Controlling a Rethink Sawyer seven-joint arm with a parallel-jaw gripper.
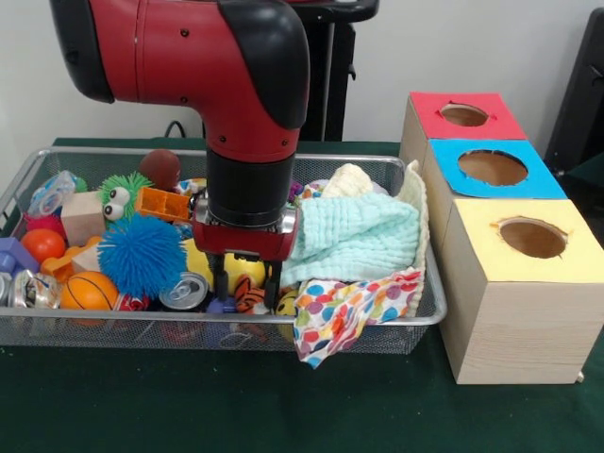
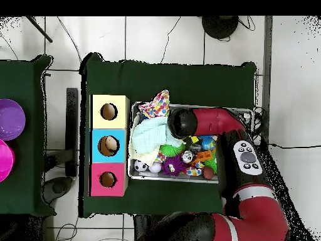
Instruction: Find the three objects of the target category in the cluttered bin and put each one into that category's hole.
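Note:
The wire mesh bin fills the left of the front view, packed with toys and cloths; it also shows in the overhead view. My gripper reaches straight down into the bin's middle. Its dark fingers stand apart on either side of a small striped toy, open, among a soda can and a yellow toy. In the overhead view the arm hides the gripper. The red-surrounded hole tops the farthest wooden box, to the right of the bin.
A mint cloth and a polka-dot cloth fill the bin's right end; the polka-dot cloth hangs over the front rim. A blue spiky ball, a green fuzzy toy and a basketball lie left. The blue hole and the yellow hole are nearer.

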